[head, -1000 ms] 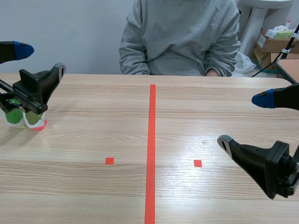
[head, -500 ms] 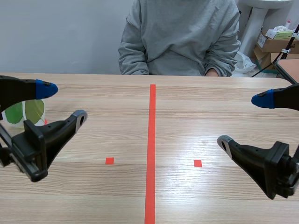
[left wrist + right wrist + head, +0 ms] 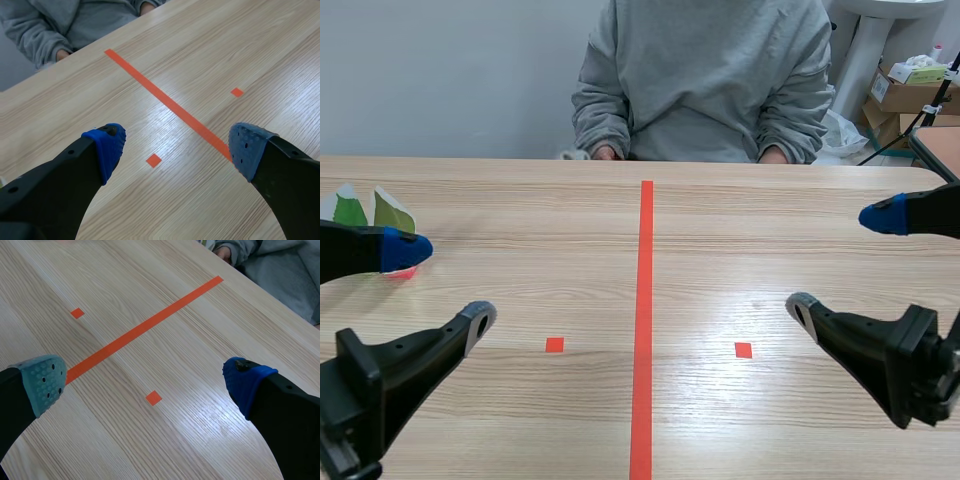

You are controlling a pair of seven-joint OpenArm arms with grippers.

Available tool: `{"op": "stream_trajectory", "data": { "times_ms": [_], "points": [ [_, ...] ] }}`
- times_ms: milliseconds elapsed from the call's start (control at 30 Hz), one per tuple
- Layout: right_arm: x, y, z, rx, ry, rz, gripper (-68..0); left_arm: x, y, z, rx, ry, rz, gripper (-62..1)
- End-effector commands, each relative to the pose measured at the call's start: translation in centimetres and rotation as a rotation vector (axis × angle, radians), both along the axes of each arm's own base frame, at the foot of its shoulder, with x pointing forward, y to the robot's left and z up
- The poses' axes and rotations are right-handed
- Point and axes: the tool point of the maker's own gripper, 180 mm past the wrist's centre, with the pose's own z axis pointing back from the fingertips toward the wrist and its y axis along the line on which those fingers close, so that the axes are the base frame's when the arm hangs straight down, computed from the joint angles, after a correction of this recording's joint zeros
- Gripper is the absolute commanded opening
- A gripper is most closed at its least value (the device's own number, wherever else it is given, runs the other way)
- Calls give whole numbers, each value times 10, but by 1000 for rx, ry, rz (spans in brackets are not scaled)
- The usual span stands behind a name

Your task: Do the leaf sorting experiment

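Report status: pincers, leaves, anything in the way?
Open, empty: left pincer, right pincer. Green leaves on table, far left, just beyond left pincer. Opposite, person's hand at far edge.

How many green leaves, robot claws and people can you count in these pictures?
green leaves: 2
Claws: 2, the left claw and the right claw, both open
People: 1, the person in grey
Total: 5
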Motion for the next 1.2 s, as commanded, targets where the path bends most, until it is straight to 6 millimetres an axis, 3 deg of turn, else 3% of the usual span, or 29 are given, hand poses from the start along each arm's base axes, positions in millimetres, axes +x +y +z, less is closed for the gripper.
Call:
{"op": "stream_trajectory", "data": {
  "times_ms": [0, 167, 1167],
  "points": [
    [3, 0, 8, 14, -24, 4, -20, 1, 0, 6, -12, -17, 4, -159],
    [1, -1, 2, -2, -1, 1, -20, -3, 4, -1, 20, 20, 4, -159],
    [1, -1, 2, -3, 1, 1, -20, -2, 2, 5, 3, -4, 0, -159]
  ]
}}
